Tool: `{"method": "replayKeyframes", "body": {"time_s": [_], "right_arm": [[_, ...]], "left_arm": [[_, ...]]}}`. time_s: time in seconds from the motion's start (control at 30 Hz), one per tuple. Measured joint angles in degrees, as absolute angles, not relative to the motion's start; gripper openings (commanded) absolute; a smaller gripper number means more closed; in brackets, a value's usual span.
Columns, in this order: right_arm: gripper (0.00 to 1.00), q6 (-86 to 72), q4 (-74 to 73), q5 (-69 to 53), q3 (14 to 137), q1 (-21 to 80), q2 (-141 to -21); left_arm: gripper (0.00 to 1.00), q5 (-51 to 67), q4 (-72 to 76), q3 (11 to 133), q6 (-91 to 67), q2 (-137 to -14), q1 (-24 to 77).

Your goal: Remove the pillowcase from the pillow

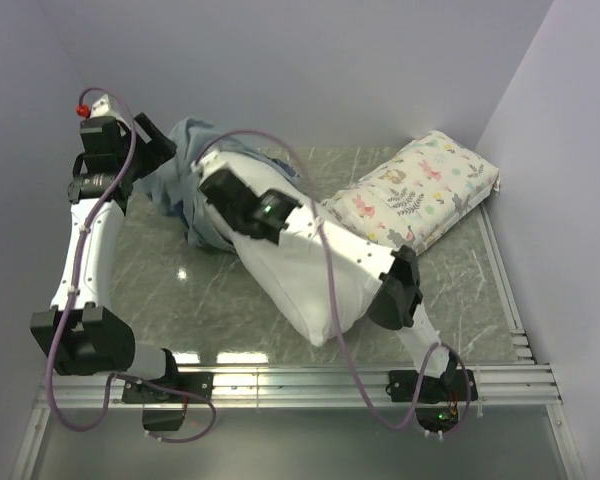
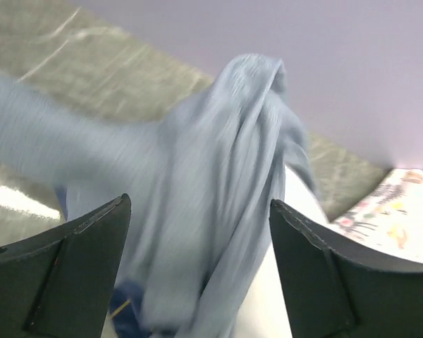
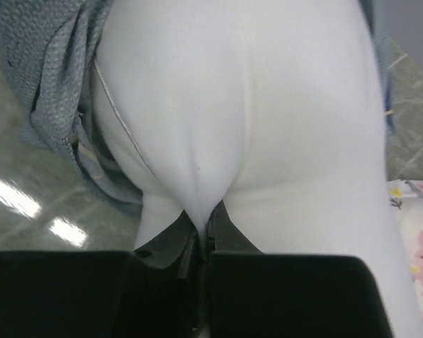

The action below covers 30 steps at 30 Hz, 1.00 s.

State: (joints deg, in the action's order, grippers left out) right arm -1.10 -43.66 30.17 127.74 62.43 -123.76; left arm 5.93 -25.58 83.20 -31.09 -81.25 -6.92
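Nearest, leaves the plump near end of the pillow [image 1: 315, 300] bare and white, slanting across the surface [image 1: 180, 300] toward the arm bases. Pinches a fold of that white fabric in the right fingers [image 3: 203, 236], shut tight on it, likely to anchor the pillow while the cover is drawn off. Further back, finds the pillowcase [image 1: 195, 145] turned pale side out and bunched over the pillow's far end, with only a dark navy patch showing low at its edge. Holds the left fingers [image 2: 77, 267] spread wide to either side of the hanging cloth, gripping nothing as far as the blurred wrist view tells; looks ready to take a fresh hold. Beneath, shows glossy grey-green marbling with lamp glare, and metal rails [image 1: 330, 380] along the near edge. Has the floral pillow [image 1: 420, 190] in the far right corner, just beside the white one and apart from the work. Beyond, closes off with plain pale walls [image 1: 330, 60] on three sides.
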Motion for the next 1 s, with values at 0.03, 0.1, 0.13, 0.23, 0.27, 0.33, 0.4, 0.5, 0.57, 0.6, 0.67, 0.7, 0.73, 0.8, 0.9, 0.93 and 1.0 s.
{"method": "replayKeyframes", "body": {"time_s": [0.03, 0.1, 0.13, 0.23, 0.27, 0.33, 0.4, 0.5, 0.57, 0.6, 0.67, 0.7, 0.73, 0.8, 0.9, 0.93, 1.0], "right_arm": [[0.0, -2.74, -44.47, 27.83, 129.6, 60.82, -123.39], [0.0, -5.52, -44.86, 23.62, 130.56, 57.63, -121.93], [0.0, -6.85, -45.08, 21.74, 130.47, 56.14, -121.1], [0.0, -9.63, -45.41, 17.58, 128.42, 53.47, -118.48], [0.0, -10.2, -45.6, 16.62, 127.52, 53.15, -117.62], [0.0, -11.16, -46.35, 14.9, 126.67, 53.06, -116.66], [0.0, -11.92, -46.87, 13.54, 126.37, 53.36, -116.42], [0.0, -12.88, -47.31, 12.01, 126.3, 53.78, -116.42], [0.0, -13.28, -47.51, 11.35, 126.3, 53.8, -116.42], [0.0, -13.47, -47.72, 11.07, 126.3, 53.82, -116.42], [0.0, -13.74, -48.07, 10.72, 126.13, 53.84, -116.42], [0.0, -13.89, -48.01, 10.63, 125.97, 53.84, -116.38], [0.0, -14.0, -47.59, 10.41, 125.47, 53.84, -116.11], [0.0, -14.17, -46.22, 10.13, 123.39, 53.84, -114.87], [0.0, -14.39, -44.07, 9.74, 118.74, 53.84, -111.68], [0.0, -14.41, -43.64, 9.61, 117.16, 53.84, -110.34], [0.0, -14.48, -43.66, 9.37, 114.61, 53.87, -107.55]], "left_arm": [[0.85, 5.78, -25.91, 84.34, -30.87, -80.6, -6.26], [0.85, 4.93, -26.65, 86.13, -30.63, -78.35, -4.45], [0.85, 4.54, -26.83, 86.39, -30.63, -76.97, -3.73], [0.86, 3.27, -26.26, 84.23, -30.72, -72.07, -1.48], [0.86, 3.07, -24.82, 81.89, -30.85, -69.91, -0.56], [0.86, 2.7, -23.68, 77.28, -31.14, -66.7, 1.13], [0.87, 2.66, -21.47, 71.92, -31.48, -65.08, 3.46], [0.87, 2.04, -18.65, 64.84, -32.67, -65.91, 7.7], [0.85, 1.32, -17.89, 61.19, -33.39, -67.75, 10.5], [0.79, 0.64, -17.8, 60.31, -33.85, -68.45, 11.35], [0.62, -1.58, -17.63, 60.01, -35.44, -69.38, 12.16], [0.57, -2.66, -17.43, 60.01, -36.12, -69.38, 12.25], [0.52, -4.38, -17.34, 60.01, -36.6, -69.17, 12.34], [0.42, -8.08, -17.3, 60.03, -38.17, -68.73, 12.58], [0.31, -12.47, -17.52, 60.03, -39.77, -67.88, 12.36], [0.27, -13.96, -17.61, 60.05, -39.92, -67.61, 12.05], [0.16, -15.97, -18.2, 60.14, -40.36, -67.42, 10.81]]}}
